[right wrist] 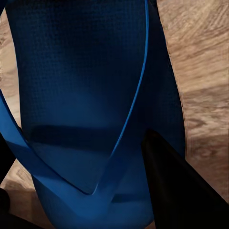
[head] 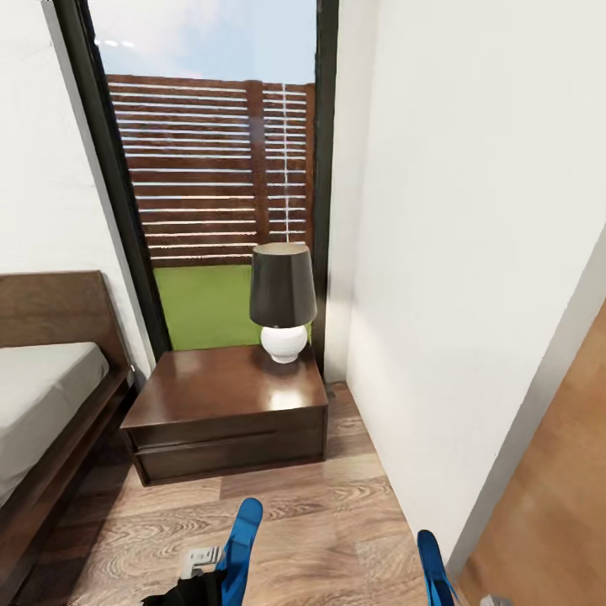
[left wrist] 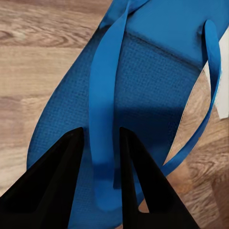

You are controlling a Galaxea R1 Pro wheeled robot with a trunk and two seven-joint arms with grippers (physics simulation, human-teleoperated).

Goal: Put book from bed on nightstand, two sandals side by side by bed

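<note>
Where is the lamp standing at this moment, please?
In the head view the lamp stands on the back right corner of the nightstand, before the window, with the bed to the nightstand's left.

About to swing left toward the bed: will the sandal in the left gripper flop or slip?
Probably some droop: the left gripper pinches only the thin strap, so the sandal likely dangles and swings. It looks like light foam, so slipping free seems unlikely.
</note>
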